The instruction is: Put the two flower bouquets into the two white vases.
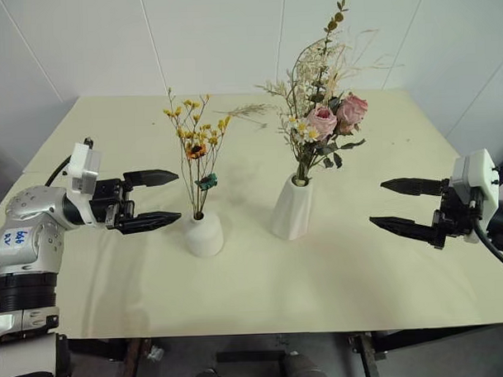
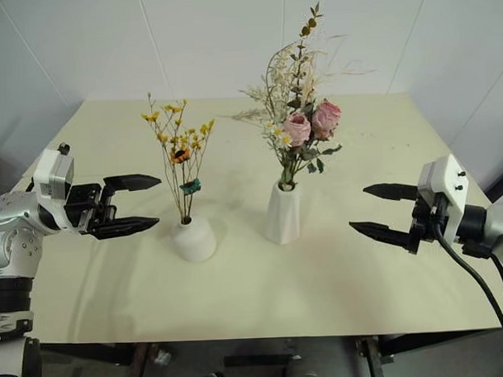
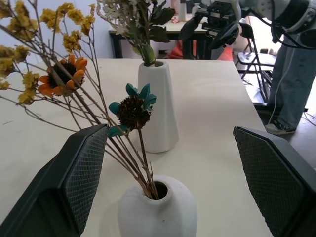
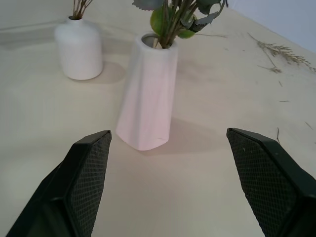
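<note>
Left gripper at mid-left and right gripper at mid-right both gape wide, empty, clear of the vases. We judge the task done: yellow bouquet stands in the squat vase, rose bouquet in the cone vase, centre frame.

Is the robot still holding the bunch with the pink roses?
No. The pink rose bouquet stands in the taller white vase, and the right gripper sits apart, fingers open.

Blue handwriting on the left arm is illegible.
</note>
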